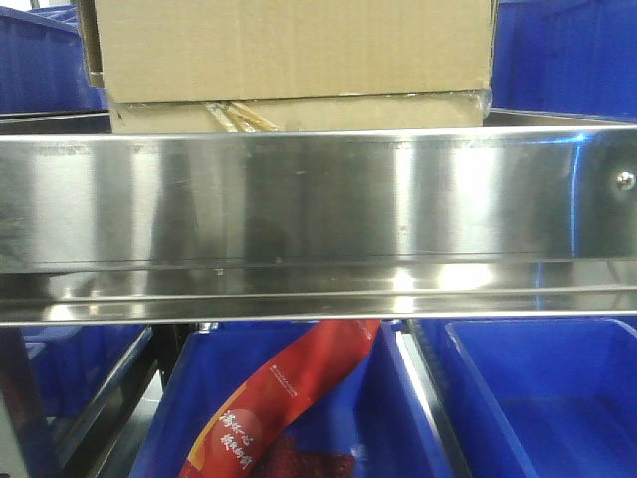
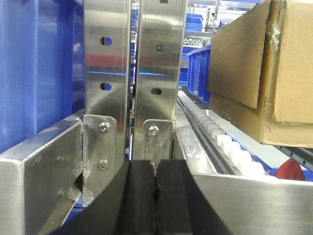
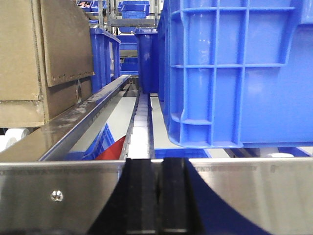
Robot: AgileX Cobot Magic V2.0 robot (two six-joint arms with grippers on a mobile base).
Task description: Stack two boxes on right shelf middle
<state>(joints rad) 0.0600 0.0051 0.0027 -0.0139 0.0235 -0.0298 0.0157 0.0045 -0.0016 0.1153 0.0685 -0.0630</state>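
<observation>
One box stands on the right shelf middle, a shiny steel board with a wide front rail. A large plain flap hangs down over the box's side, which shows a tan tape strip. In the left wrist view the box is at the right, with flaps hanging down. In the right wrist view it is at the left, with flaps hanging down. My left gripper and right gripper are both shut on nothing, in front of the steel rail and apart from the box.
Blue bins flank the box, and one large blue bin sits close on the right. Two steel uprights stand ahead of the left gripper. White roller tracks run along the shelf. Below, a red bag lies in a blue bin.
</observation>
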